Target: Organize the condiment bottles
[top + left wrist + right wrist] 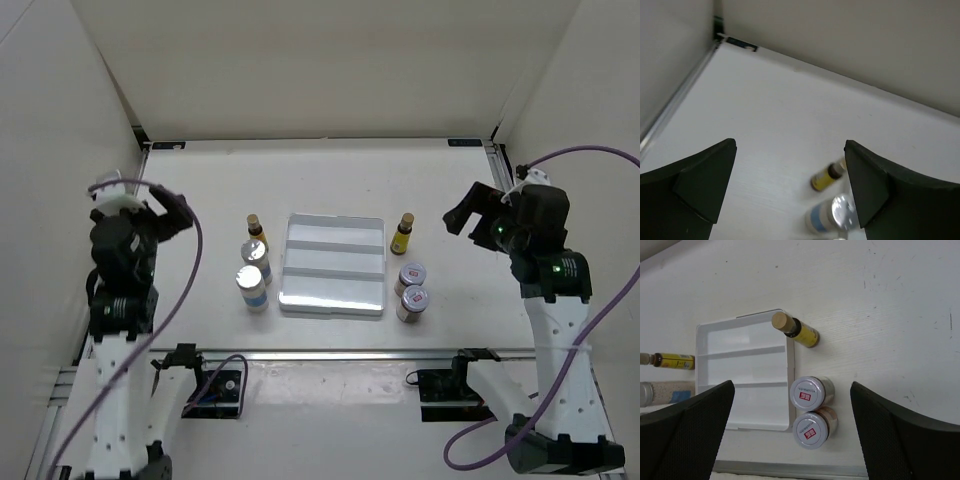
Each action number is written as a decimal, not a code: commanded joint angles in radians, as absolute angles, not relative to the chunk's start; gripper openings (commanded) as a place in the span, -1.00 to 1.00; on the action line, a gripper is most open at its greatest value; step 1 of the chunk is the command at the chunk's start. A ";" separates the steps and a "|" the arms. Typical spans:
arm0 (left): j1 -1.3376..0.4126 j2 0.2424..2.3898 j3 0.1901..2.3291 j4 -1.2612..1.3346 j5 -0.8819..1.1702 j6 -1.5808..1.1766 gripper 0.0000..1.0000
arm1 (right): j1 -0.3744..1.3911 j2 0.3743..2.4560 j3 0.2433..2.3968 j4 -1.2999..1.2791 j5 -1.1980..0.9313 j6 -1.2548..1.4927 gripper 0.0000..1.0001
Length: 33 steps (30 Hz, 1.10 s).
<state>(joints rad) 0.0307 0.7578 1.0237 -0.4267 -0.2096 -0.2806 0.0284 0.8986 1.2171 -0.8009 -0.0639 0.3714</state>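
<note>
A white ridged tray (333, 290) lies mid-table with nothing in it. Left of it stand a slim yellow bottle (256, 230) and two white-blue bottles with silver caps (255, 257) (252, 288). Right of it stand a second yellow bottle (402, 234) and two squat jars with red-marked lids (411, 279) (413, 302). My left gripper (168, 208) is open, high and left of the bottles; its wrist view shows a yellow bottle (826, 177) and a white-blue one (832, 214). My right gripper (466, 214) is open, above and right of the jars (811, 391) (813, 428).
White walls close the table on three sides. A metal rail (330, 352) runs along the near edge, with cable mounts below it. In the right wrist view the tray (742, 400) lies left of the jars, and the yellow bottle (796, 330) is behind them.
</note>
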 commanded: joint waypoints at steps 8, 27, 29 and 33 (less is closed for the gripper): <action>-0.051 0.408 0.930 -0.847 0.121 -0.390 1.00 | 0.041 0.767 1.040 -1.024 -0.327 0.379 0.99; -0.106 0.468 0.899 -0.884 0.067 -0.453 1.00 | 0.830 1.105 0.997 -1.173 0.590 0.943 0.99; -0.115 0.468 0.890 -0.884 0.067 -0.462 1.00 | 0.830 1.176 1.025 -1.189 0.604 0.953 0.99; -0.115 0.478 0.890 -0.884 0.067 -0.462 1.00 | 0.830 1.187 1.023 -1.131 0.586 0.953 0.99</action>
<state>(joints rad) -0.1101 0.4698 0.8959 -0.8761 0.0849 -0.4541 0.8242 1.1988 0.9878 -1.1164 0.4946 0.8825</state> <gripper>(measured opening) 1.000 0.995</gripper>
